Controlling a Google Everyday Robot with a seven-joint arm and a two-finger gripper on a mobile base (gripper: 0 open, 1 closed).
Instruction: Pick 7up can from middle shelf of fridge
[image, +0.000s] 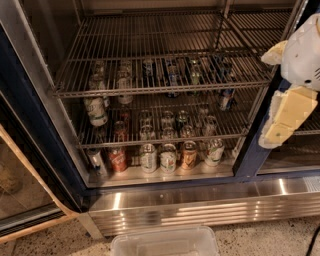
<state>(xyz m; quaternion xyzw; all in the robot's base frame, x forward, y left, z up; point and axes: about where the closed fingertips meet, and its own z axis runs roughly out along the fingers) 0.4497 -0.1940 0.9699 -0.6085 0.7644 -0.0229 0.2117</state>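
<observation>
Hand (281, 116) hangs by fridge (200, 202) right edge, well apart from 7up can (96, 110)

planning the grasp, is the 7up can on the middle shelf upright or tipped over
Upright: the 7up can stands tall on the middle shelf, top up. The gripper hangs before the right side of the fridge.

Cream-yellow gripper (281, 122) at right; dark blue fridge (251, 152); whitish-green 7up can (95, 110).

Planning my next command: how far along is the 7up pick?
Done: the fridge is open. In hand: the gripper hangs at its right side, far from the 7up can. Left: reach that can at the middle shelf's left end, grasp it, withdraw.
</observation>
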